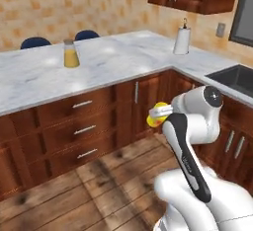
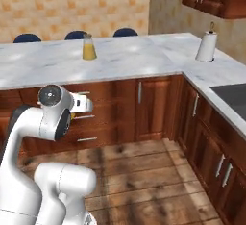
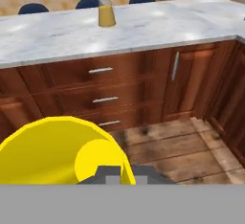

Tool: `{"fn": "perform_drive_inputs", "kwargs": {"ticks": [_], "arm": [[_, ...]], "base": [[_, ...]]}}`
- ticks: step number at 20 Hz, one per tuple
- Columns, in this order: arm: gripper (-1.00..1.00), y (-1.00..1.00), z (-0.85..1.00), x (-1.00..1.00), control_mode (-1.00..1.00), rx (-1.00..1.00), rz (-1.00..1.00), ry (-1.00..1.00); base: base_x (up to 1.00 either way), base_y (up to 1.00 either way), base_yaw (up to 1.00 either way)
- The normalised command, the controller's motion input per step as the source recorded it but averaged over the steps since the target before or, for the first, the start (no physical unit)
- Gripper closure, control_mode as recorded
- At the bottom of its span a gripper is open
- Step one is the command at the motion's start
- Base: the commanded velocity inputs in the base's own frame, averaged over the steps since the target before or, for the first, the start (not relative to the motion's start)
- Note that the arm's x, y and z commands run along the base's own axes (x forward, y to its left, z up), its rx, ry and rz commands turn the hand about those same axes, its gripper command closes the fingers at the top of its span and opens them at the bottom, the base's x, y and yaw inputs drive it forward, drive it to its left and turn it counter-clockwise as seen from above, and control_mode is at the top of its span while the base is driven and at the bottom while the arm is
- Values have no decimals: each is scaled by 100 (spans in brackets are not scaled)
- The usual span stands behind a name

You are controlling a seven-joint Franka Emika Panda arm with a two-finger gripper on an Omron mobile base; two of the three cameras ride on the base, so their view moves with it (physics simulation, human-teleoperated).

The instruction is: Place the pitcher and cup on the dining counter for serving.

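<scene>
Yellow cup (image 3: 62, 151) sits closest to my hand camera, its open mouth toward the lens and its lower part cut off; I cannot see any mark on its side from here. Gripper (image 1: 165, 114) is clamped closed on that cup, held in the air in front of the wooden drawers, below the counter top. From the left base camera I see the cup only partly, behind the wrist; the fingers themselves are visible. Pitcher (image 1: 71, 54) stands upright on the dining counter (image 1: 104, 62), about midway between its near and far edges, beside the blue chairs (image 1: 35, 42). Paper towel roll (image 1: 182, 40) stands near the corner by the wall. Lettering on the forearm is too small to read.
</scene>
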Motion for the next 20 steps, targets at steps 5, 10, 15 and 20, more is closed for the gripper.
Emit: {"fn": "perform_drive_inputs", "kwargs": {"ticks": [5,10,15,20], "arm": [[100,0,0,0,100,0,0,0],[100,0,0,0,100,0,0,0],[100,0,0,0,100,0,0,0],[100,0,0,0,100,0,0,0]], "base": [[100,91,44],[100,99,41],[95,99,38],[80,24,12]]}}
